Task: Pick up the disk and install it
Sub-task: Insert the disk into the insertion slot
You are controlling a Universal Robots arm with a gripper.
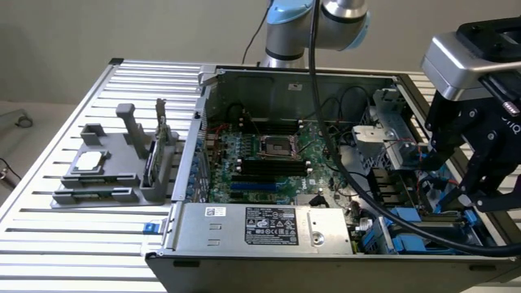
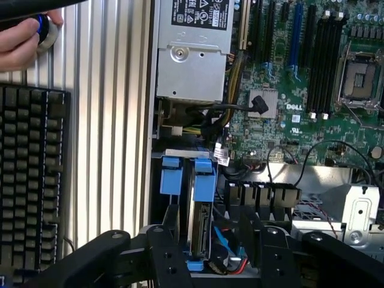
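Between the open gripper's (image 2: 211, 240) spread fingers, untouched, the disk (image 2: 200, 219) stands on edge in its bay. A blue caddy (image 2: 171, 180) sits just beside it, and black cables (image 2: 240, 111) crowd beyond. The arm (image 1: 338, 18) reaches down into the computer case (image 1: 326, 271).

Disk (image 2: 200, 216) lower end hid behind hand (image 2: 214, 261). Keyboard (image 2: 30, 180) cut off at edge; PSU label (image 1: 271, 225) txt unreadable.
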